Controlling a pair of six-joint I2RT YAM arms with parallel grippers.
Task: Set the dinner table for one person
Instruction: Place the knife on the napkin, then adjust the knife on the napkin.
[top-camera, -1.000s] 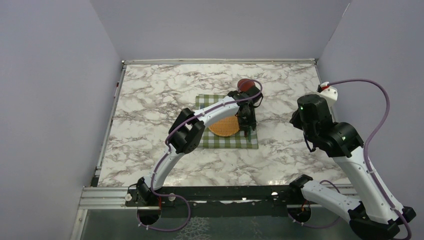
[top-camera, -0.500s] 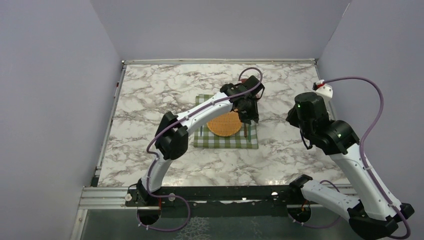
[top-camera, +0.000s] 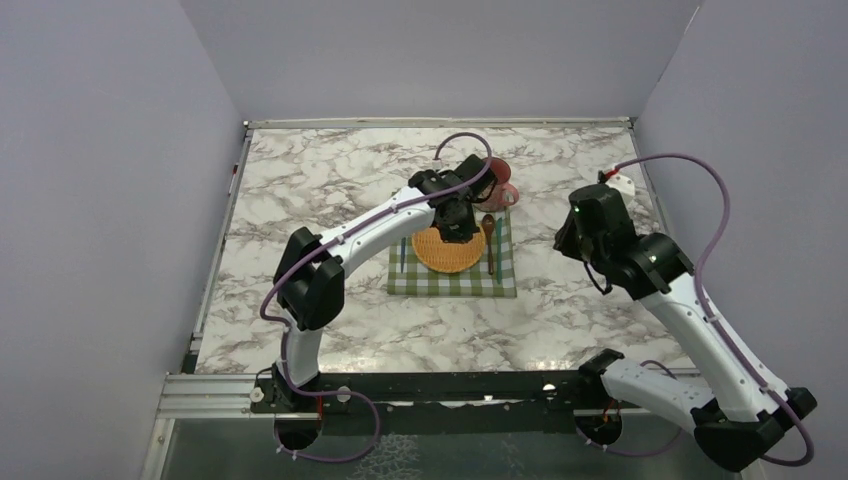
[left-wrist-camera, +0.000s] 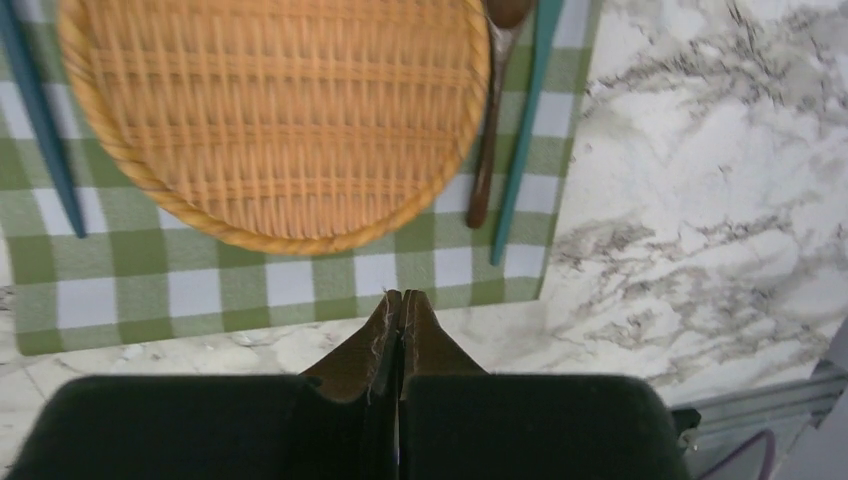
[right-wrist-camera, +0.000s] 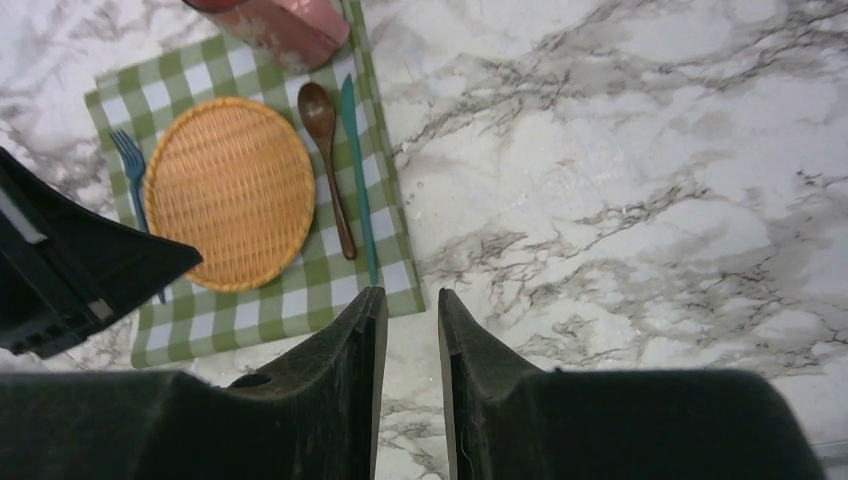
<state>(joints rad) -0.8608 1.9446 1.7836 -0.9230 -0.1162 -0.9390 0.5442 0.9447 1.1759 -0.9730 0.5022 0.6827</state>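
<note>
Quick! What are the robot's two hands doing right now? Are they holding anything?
Left gripper: closed, holding nothing.
Right gripper: slightly open, holding nothing.

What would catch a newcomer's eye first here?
Most likely the green-and-white checked cloth in the middle of the marble table, laid with a round woven plate, a blue fork on its left, a wooden spoon and teal knife on its right, and a pink cup at the far right corner. Then the left gripper hangs shut above the cloth, and the right gripper hangs open above bare marble beside it.
</note>
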